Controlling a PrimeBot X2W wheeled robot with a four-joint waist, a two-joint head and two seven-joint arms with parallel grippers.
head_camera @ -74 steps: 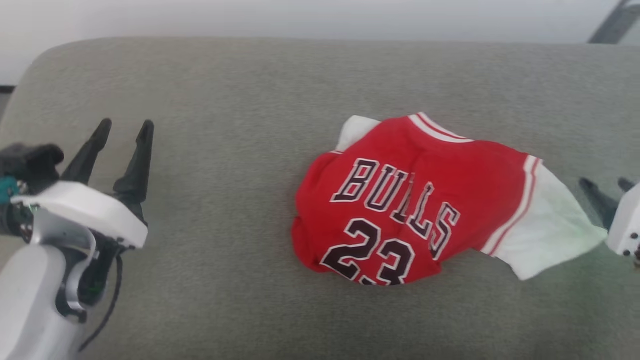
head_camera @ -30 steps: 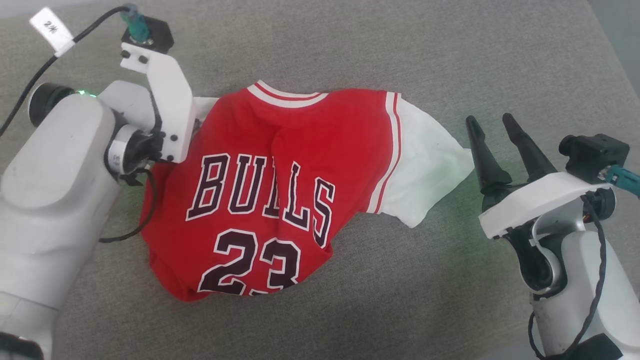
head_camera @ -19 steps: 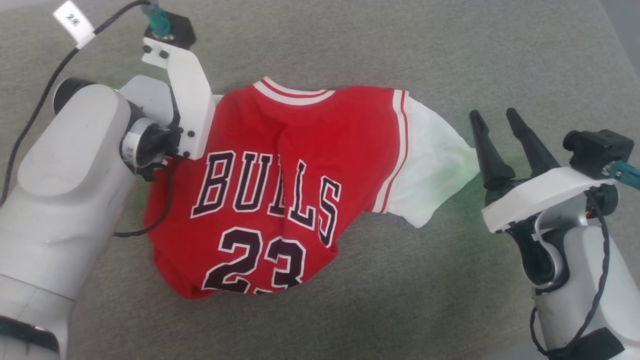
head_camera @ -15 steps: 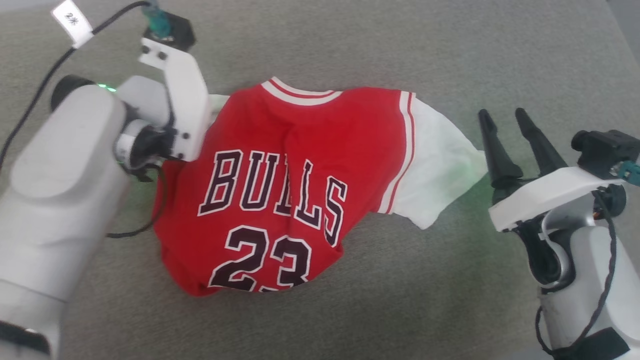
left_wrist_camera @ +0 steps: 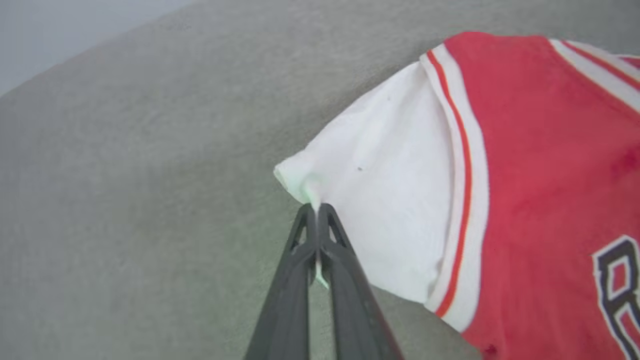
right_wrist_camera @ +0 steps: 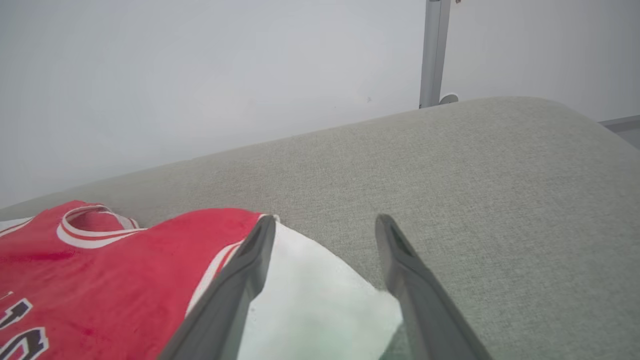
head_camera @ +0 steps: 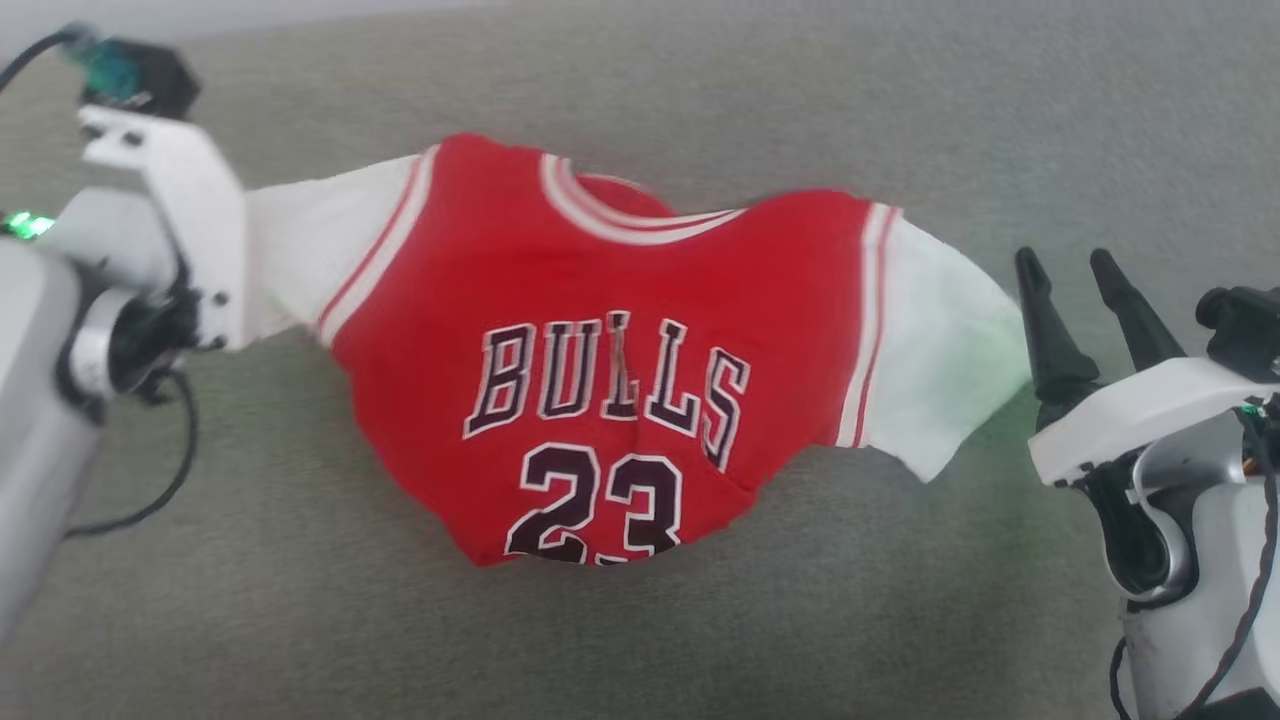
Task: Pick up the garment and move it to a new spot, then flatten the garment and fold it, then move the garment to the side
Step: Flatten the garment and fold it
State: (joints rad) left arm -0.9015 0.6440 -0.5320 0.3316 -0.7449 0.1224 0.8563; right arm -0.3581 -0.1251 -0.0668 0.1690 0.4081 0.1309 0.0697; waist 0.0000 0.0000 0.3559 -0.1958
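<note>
The garment, a red jersey with white sleeves and black "BULLS 23" lettering, is stretched out on the grey cushion. In the left wrist view my left gripper is shut on the tip of one white sleeve, which is pulled taut away from the red body. In the head view its fingers are hidden behind the white wrist bracket. My right gripper is open just off the other white sleeve. In the right wrist view that sleeve lies under and between the open right gripper.
The grey cushion runs on to the right and behind the garment up to a pale wall. A metal post stands by the wall at the cushion's far edge. Black cables hang from both wrists.
My left gripper has shut on the sleeve and drawn it out to the left, spreading the garment's upper edge. The head view has shifted. The right gripper has stayed open by the other sleeve.
</note>
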